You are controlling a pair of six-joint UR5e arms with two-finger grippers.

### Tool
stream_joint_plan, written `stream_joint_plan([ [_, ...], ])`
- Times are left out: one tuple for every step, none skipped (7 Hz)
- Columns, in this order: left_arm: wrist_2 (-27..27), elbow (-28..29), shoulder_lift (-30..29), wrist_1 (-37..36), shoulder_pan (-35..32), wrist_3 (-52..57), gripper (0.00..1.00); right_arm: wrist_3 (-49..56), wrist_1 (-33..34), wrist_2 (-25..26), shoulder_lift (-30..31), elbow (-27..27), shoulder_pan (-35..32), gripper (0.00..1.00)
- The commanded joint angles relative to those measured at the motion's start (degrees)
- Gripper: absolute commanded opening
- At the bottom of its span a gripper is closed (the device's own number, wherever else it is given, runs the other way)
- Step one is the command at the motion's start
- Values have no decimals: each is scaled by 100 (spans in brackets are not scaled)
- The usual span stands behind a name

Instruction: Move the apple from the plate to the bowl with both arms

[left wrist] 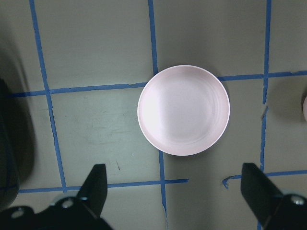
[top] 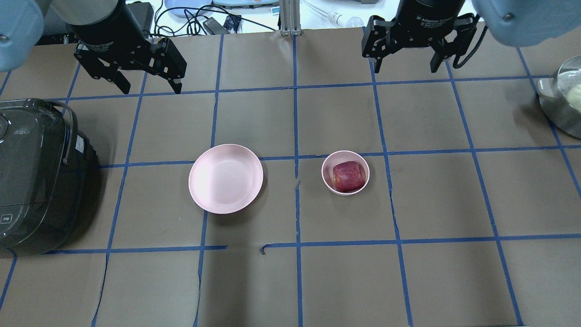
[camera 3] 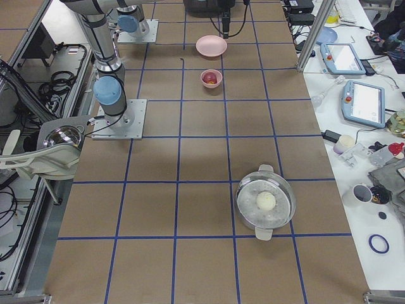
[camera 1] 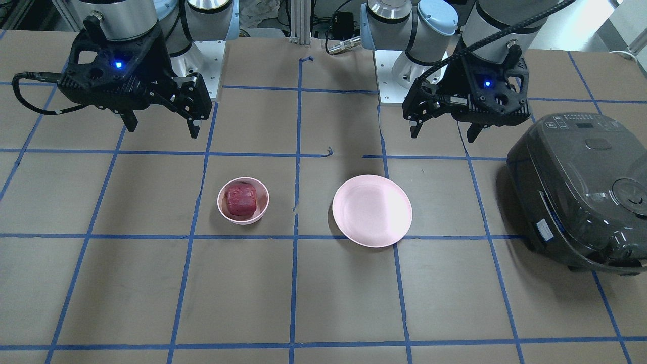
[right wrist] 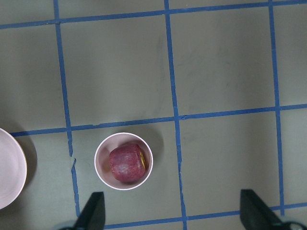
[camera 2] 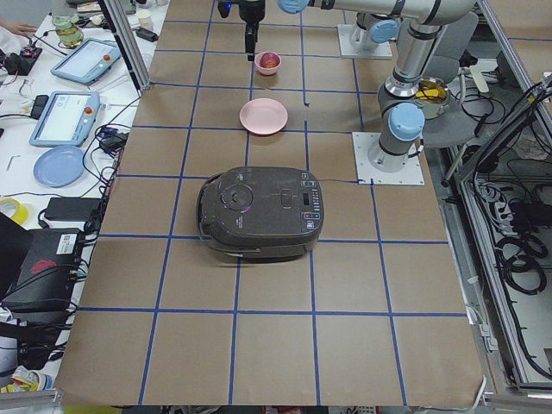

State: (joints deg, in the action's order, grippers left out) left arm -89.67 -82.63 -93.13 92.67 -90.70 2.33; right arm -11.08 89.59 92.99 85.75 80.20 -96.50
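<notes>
The dark red apple [camera 1: 241, 198] lies inside the small deep pink bowl [camera 1: 221, 202]; both also show in the overhead view, apple [top: 348, 176] in bowl [top: 327, 165], and in the right wrist view, apple [right wrist: 126, 163] in bowl [right wrist: 101, 160]. The wide pink plate [camera 1: 372, 210] [top: 225, 178] [left wrist: 183, 110] stands empty beside the bowl. My left gripper [camera 1: 444, 135] [top: 150, 88] [left wrist: 175, 191] is open and empty, raised on the robot's side of the plate. My right gripper [camera 1: 163, 130] [top: 406, 63] [right wrist: 173, 213] is open and empty, raised on the robot's side of the bowl.
A dark rice cooker [camera 1: 581, 192] [top: 32, 177] sits at the table's end on my left. A metal pot [top: 563, 104] [camera 3: 266, 202] holding a pale ball sits far to my right. Blue tape lines grid the brown table.
</notes>
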Motion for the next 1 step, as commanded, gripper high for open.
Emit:
stream_joint_plan([
  [19, -7, -12, -3, 0, -4, 100, -8, 6, 18, -6, 22, 0, 100],
])
